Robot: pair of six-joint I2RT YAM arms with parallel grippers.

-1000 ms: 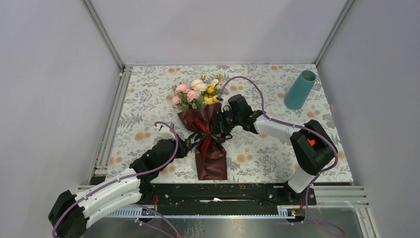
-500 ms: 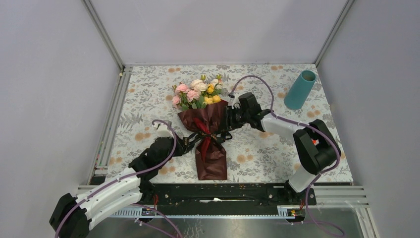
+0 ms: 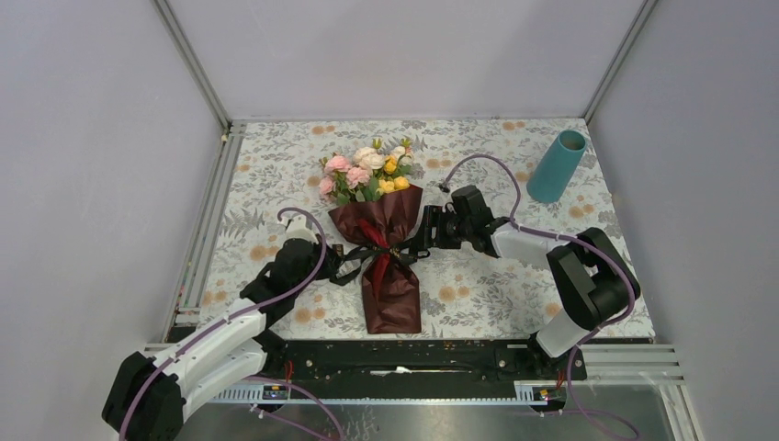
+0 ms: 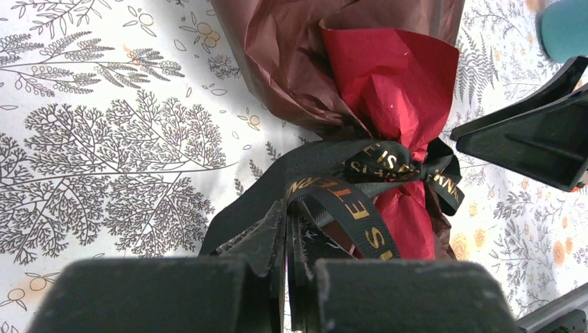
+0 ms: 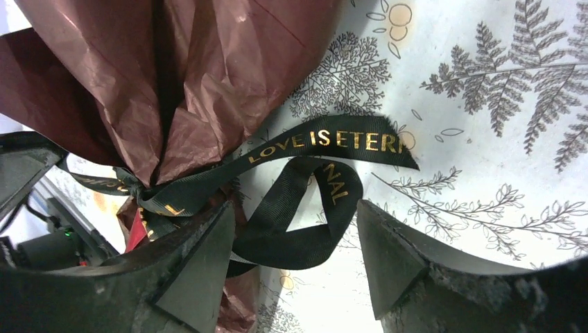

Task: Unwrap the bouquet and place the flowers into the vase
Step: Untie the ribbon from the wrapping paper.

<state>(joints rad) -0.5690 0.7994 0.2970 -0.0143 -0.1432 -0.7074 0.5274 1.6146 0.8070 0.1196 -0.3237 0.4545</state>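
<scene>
The bouquet (image 3: pixel 386 266) lies in the middle of the table in dark maroon paper (image 4: pixel 291 55). Its pink, cream and yellow flowers (image 3: pixel 367 175) point to the far side. A black ribbon (image 4: pixel 360 163) with gold letters is knotted round its waist. My left gripper (image 4: pixel 288 208) sits just left of the knot, shut on a strand of that ribbon. My right gripper (image 5: pixel 295 208) stands open on the bouquet's right side. A loose ribbon loop (image 5: pixel 305 236) lies on the cloth between its fingers, with neither finger closed on it. The teal vase (image 3: pixel 557 165) stands upright at the far right.
A flower-printed tablecloth (image 3: pixel 276 184) covers the table. Grey walls and metal frame rails (image 3: pixel 207 230) close it in on the left, back and right. From the left wrist view, one black finger (image 4: pixel 534 132) of the right gripper shows beyond the knot.
My right gripper has opened, let go of the ribbon and drawn back to the right. My left gripper, still shut on its strand, has shifted a little to the left.
</scene>
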